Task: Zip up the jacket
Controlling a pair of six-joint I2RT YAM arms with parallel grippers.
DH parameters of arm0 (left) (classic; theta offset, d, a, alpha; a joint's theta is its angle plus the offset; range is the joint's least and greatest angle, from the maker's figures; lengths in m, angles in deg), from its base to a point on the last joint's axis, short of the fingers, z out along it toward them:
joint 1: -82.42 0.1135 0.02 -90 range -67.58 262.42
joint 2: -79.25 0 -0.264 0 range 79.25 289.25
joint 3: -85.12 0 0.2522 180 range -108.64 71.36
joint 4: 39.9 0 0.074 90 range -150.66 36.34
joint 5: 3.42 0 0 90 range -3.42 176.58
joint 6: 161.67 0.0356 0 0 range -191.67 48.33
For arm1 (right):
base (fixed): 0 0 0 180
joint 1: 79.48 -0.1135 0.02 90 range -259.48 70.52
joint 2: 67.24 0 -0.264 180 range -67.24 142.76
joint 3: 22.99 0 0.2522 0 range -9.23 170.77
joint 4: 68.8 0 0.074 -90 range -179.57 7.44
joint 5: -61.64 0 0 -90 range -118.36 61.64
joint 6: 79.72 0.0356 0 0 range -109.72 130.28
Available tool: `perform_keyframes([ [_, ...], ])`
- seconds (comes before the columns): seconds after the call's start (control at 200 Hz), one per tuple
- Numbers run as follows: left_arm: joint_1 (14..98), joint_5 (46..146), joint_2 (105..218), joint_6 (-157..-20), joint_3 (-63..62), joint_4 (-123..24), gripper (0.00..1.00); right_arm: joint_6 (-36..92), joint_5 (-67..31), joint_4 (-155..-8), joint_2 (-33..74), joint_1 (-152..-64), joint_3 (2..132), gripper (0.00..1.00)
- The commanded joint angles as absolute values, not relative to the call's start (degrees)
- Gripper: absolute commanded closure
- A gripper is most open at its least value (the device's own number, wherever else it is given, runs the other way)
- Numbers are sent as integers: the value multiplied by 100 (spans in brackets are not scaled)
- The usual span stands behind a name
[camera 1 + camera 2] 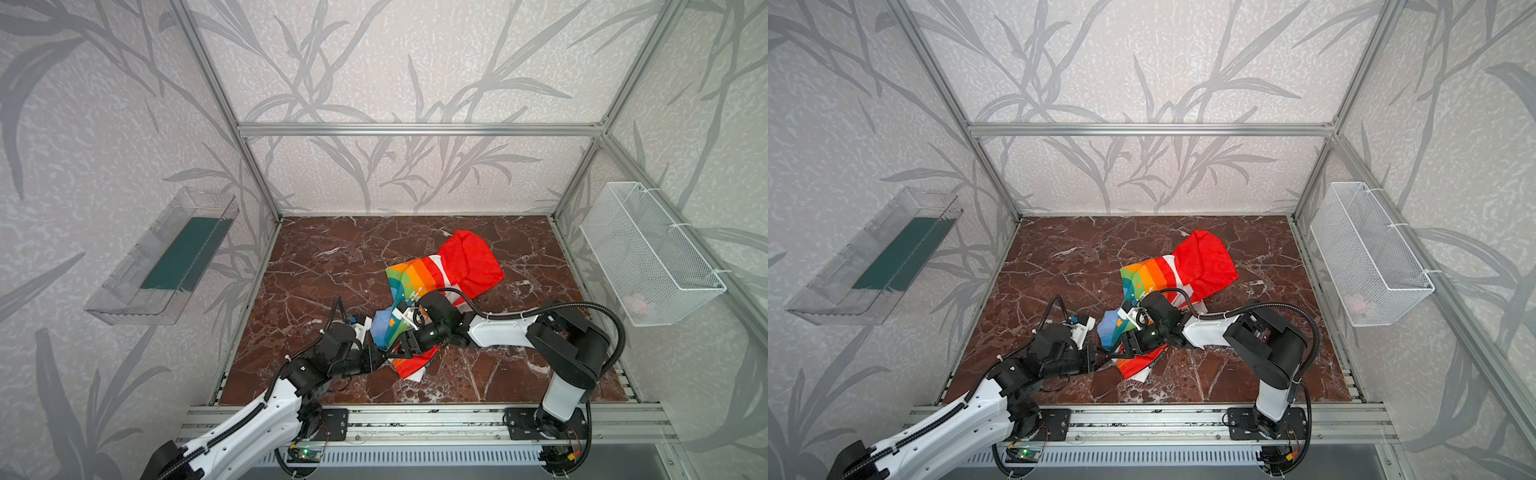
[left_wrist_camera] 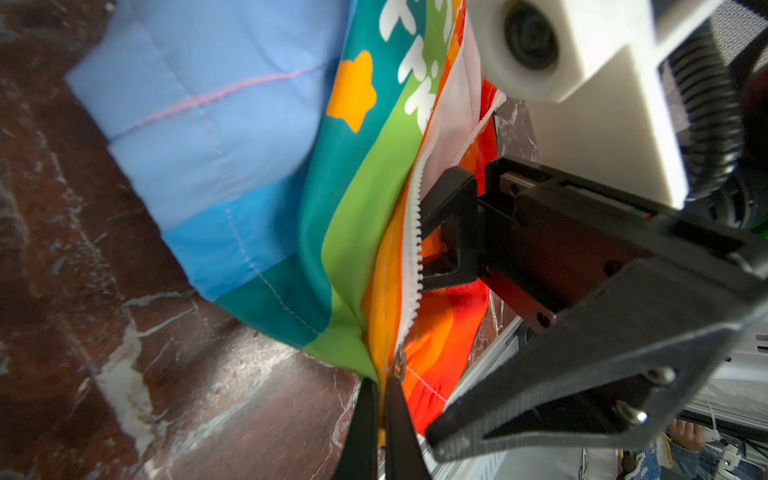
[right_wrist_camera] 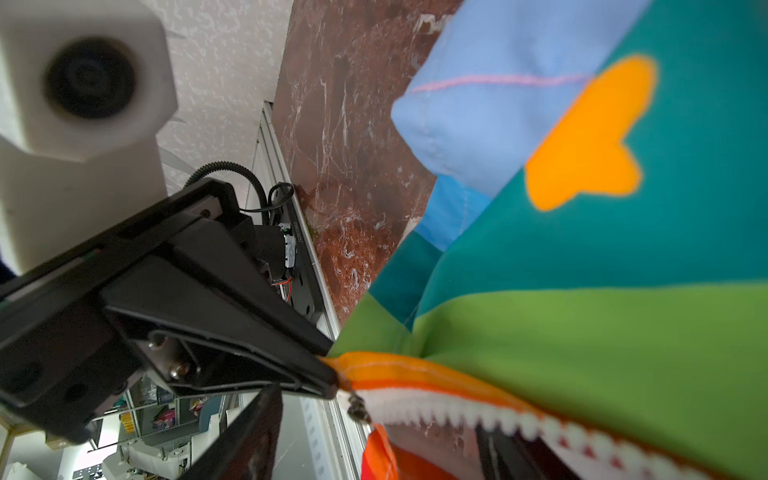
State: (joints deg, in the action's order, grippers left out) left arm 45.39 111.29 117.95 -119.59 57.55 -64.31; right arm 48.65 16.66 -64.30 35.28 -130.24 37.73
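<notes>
Rainbow jacket (image 1: 415, 276) bunched up in the middle of the brown counter (image 1: 324, 266), red hood (image 1: 469, 257) toward the counter's back, left jaws squeezed together on the jacket's bottom corner nearer the counter's front, right jaws apart beside the white zipper (image 2: 413, 249)

A brown marble-patterned bench (image 1: 332, 257) sits inside an aluminium frame (image 1: 415, 129) backed by grey leaf-print wallpaper (image 1: 374, 62). On the left wall hangs a clear plastic bin (image 1: 124, 307) holding a dark green sheet (image 1: 183, 253). On the right wall is a white wire basket (image 1: 648, 257) with something pale pink (image 1: 636, 305) inside, too blurred to identify.
</notes>
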Motion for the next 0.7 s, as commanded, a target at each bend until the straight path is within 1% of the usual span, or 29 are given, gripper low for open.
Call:
perform_keyframes([
  [0.0,4559,11036,11714,-11863,5554,-6571,100,4938,1869,-6024,3631,-13010,3823,25],
  [0.155,4565,10972,11678,-11908,5569,-6502,100,5373,2296,-5149,3864,-13010,3768,25],
  [0.245,4574,10965,11687,-11947,5580,-6473,100,5517,2341,-4862,3869,-13009,3693,28],
  [0.49,4589,10935,11658,-11912,5640,-6624,100,5468,2235,-5127,3701,-13000,3542,43],
  [0.695,4599,10938,11643,-11932,5660,-6614,100,5264,2043,-5530,3401,-12993,3473,49],
])
